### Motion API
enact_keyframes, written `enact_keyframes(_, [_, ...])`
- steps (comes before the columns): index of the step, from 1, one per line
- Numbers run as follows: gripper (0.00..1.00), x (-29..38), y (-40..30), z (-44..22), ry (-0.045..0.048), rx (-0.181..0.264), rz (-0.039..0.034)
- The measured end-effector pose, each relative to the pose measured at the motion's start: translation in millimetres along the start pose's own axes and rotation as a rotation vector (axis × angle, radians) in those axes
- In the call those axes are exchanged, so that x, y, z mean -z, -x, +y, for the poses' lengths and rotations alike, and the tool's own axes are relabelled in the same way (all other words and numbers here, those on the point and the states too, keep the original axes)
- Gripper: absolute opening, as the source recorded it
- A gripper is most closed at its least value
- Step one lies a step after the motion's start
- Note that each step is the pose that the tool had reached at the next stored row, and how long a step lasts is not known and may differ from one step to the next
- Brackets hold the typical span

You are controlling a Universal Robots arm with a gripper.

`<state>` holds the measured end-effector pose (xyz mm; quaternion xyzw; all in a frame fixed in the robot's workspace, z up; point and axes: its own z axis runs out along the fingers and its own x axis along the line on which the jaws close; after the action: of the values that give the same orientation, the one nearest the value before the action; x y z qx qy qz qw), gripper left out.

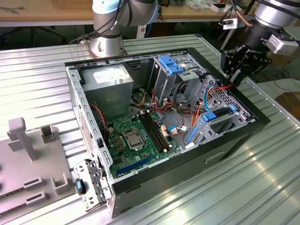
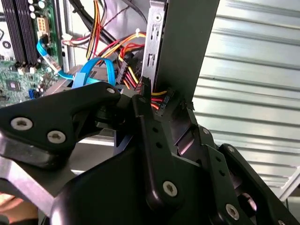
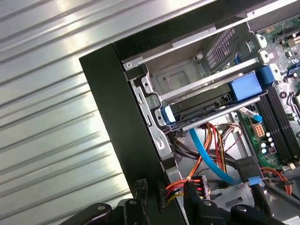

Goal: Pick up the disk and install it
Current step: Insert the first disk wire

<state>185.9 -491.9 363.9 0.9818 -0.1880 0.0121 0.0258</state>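
The flat grey, blue-framed disk (image 3: pixel 205 106) is lodged in a metal bay (image 3: pixel 187 77), apart from the black pincer (image 3: pixel 165 188). The pincer does not hold it.

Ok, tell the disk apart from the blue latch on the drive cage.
The disk has a dark body with blue only at its carrier's ends; the latch is blue all over. The disk sits inside a bay by the case wall, next to an empty bay; the latch lies on top of the grey drive cage, near the power supply. Both have bright blue plastic.
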Motion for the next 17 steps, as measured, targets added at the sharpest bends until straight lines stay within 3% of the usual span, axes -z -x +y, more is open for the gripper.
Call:
enact_keyframes(1, [0.44,0.2,1.1,-2.8,0.0247,0.006,0.0104])
enact_keyframes(5, [0.44,0.7,5.2,-12.9,0.0361,0.034,0.0171])
enact_keyframes(6, [0.44,0.7,5.4,-13.7,0.0611,0.038,0.0318])
enact_keyframes(7, [0.44,0.7,5.5,-13.8,0.0778,0.038,0.0431])
enact_keyframes(9, [0.44,0.3,6.0,-14.8,0.097,0.04,0.0544])
enact_keyframes(13, [0.44,0.1,6.7,-16.2,0.1275,0.042,0.0766])
enact_keyframes(15, [0.44,-0.1,6.7,-16.2,0.1342,0.042,0.0792])
enact_keyframes(16, [0.44,-0.1,6.8,-16.4,0.141,0.043,0.082])
enact_keyframes(17, [0.44,-0.4,7.3,-17.7,0.1537,0.043,0.0884])
